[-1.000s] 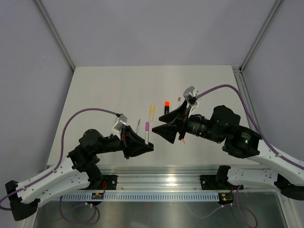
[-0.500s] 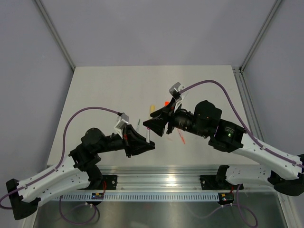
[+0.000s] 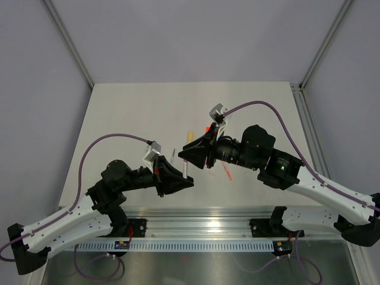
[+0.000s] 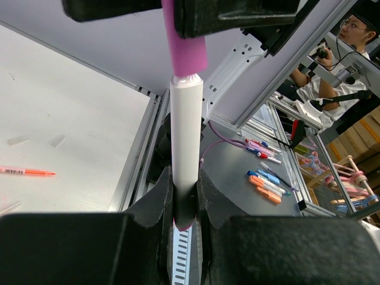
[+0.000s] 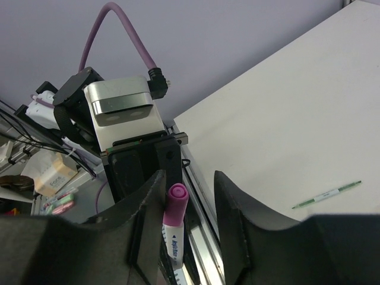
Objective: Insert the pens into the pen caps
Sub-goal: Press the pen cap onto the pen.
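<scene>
Moving left since the earlier view, the right gripper [image 5: 190, 180] now straddles the pink cap [image 5: 176, 209] atop the white pen [image 4: 186, 136], jaws apart. Left gripper [image 4: 185, 199] clamps the pen's lower barrel upright. Expect light, rigid, slick plastic: pinch the cap squarely mid-length.

White pen [image 4: 186, 148] barrel: smooth glossy plastic, with a soft highlight down its length. Magenta cap [image 4: 187, 56]: also plastic, satin, less shine. Left gripper [image 4: 185, 196] and right gripper [image 5: 189, 184]: black matt plastic with slightly grainy faces, probably printed. Desk [image 3: 136, 113]: matt off-white, smooth, no glare. Orange-red pen [image 4: 27, 171]: looks like glossy plastic, too small to be sure. Camera housing [image 5: 122, 107]: silver, satin metal look. Cable [image 3: 122, 136]: purple rubbery sheath, dull sheen. Frame rail [image 3: 202, 219]: bare aluminium, ribbed.
</scene>
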